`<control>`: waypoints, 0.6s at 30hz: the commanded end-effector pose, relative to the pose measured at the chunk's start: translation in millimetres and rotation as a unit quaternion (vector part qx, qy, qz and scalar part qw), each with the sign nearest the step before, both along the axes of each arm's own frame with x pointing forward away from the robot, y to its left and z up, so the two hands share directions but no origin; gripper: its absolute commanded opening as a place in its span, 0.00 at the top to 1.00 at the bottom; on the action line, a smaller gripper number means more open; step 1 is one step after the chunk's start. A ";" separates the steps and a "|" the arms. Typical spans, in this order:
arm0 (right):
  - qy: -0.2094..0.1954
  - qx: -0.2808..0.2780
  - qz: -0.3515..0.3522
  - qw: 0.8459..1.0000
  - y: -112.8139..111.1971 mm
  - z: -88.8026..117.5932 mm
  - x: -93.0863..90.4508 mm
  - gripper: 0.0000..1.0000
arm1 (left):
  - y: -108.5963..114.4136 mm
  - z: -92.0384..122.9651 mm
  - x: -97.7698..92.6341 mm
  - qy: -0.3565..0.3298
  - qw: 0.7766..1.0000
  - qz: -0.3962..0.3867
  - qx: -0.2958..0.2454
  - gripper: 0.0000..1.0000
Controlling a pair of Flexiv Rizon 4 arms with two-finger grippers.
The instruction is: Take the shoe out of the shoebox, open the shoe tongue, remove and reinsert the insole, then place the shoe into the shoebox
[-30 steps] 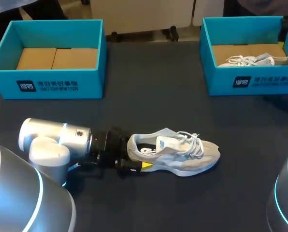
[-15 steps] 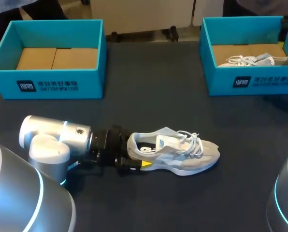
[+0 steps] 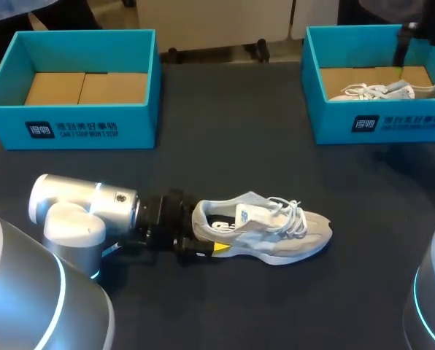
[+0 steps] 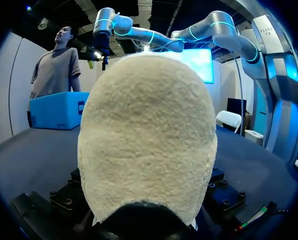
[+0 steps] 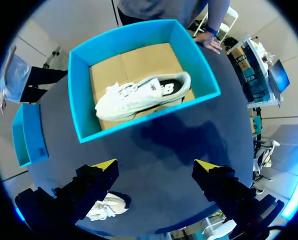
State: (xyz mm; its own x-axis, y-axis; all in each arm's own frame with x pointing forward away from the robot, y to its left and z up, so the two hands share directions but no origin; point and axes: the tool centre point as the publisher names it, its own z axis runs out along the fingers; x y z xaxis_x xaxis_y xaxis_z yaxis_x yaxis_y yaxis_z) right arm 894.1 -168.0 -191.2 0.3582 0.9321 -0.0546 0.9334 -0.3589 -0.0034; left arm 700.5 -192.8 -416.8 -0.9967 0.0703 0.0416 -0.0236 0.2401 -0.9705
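Note:
A grey-white shoe (image 3: 265, 233) lies on its sole in the middle of the dark table, toe to the right and laces loose. My left gripper (image 3: 210, 232) is shut on its heel; one yellow tip (image 3: 221, 248) shows on the near side, the other is hidden. In the left wrist view the fuzzy heel (image 4: 146, 140) blocks the middle. My right gripper (image 5: 155, 167) hangs open and empty high over the right shoebox (image 5: 84, 95), seen as a dark shape (image 3: 406, 45) in the head view. The table shoe (image 5: 106, 207) shows under one of its fingers.
The right blue shoebox (image 3: 334, 120) holds a second white shoe (image 3: 382, 91). An empty blue shoebox (image 3: 71, 127) with a cardboard floor stands at the back left. A person's hand (image 5: 209, 39) rests at the table edge by the right box's far corner.
My right gripper has moved leftwards over the right shoebox. The left gripper and the shoe shifted very slightly, then stayed still.

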 end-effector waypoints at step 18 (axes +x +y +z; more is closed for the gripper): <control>0.001 0.014 -0.010 1.000 49.4 -5.2 -34.8 0.00 | 0.1 -1.0 1.7 0.000 1.000 -0.001 0.000 1.00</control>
State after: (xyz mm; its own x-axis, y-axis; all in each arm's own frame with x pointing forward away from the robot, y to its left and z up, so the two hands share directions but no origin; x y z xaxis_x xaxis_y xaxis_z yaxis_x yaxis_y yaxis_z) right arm 861.1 -140.5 -192.0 0.3831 0.9237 -0.0067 0.9233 -0.3831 -0.0252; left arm 700.7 -192.5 -416.9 -0.9967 0.0700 0.0416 -0.0237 0.2403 -0.9704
